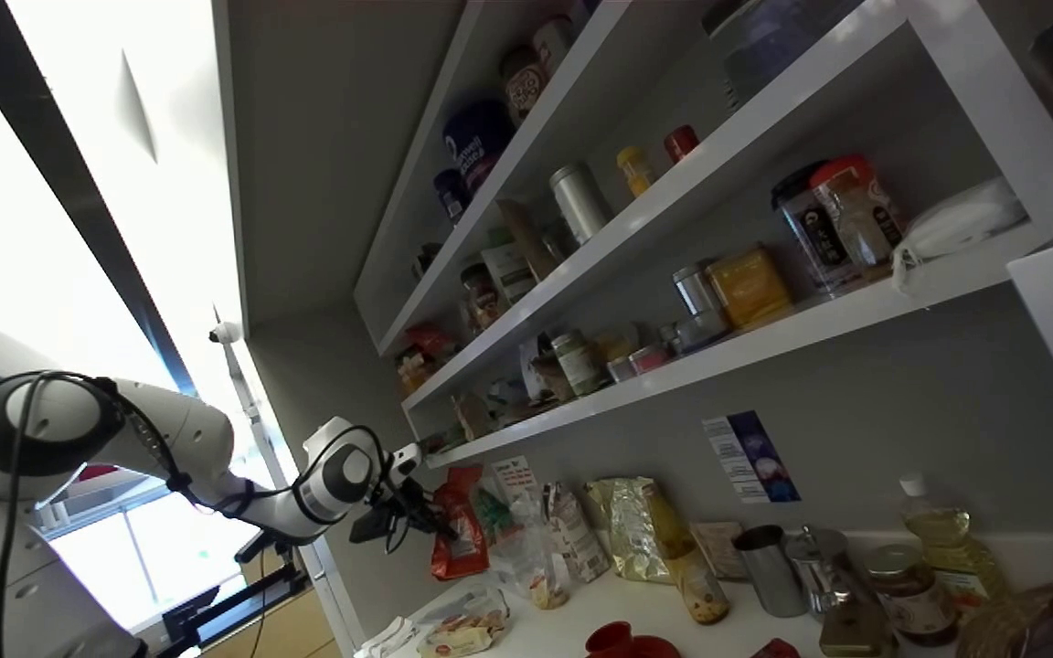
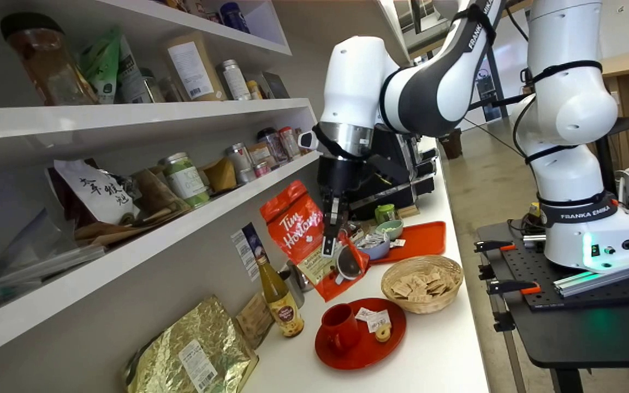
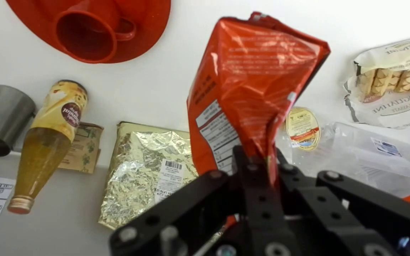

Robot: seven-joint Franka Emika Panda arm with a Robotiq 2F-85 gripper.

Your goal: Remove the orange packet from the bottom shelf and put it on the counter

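The orange packet (image 2: 298, 229) is a crinkly orange-red bag with light print. It also shows in the wrist view (image 3: 258, 71) and in an exterior view (image 1: 461, 539). My gripper (image 3: 262, 153) is shut on a pinched edge of the packet, with the rest of it beyond the fingertips. In an exterior view the gripper (image 2: 330, 240) points down beside the packet, which hangs tilted in front of and below the bottom shelf (image 2: 145, 248). The packet is over the white counter (image 2: 434, 349); its lowest edge seems above the surface, but I cannot tell the gap.
On the counter stand a red plate (image 2: 322, 349) with a red mug (image 2: 340, 327), a syrup bottle (image 2: 282, 300), a gold foil bag (image 2: 200, 349) and a cracker basket (image 2: 445, 295). Clear plastic bags (image 3: 361, 156) lie to the right in the wrist view.
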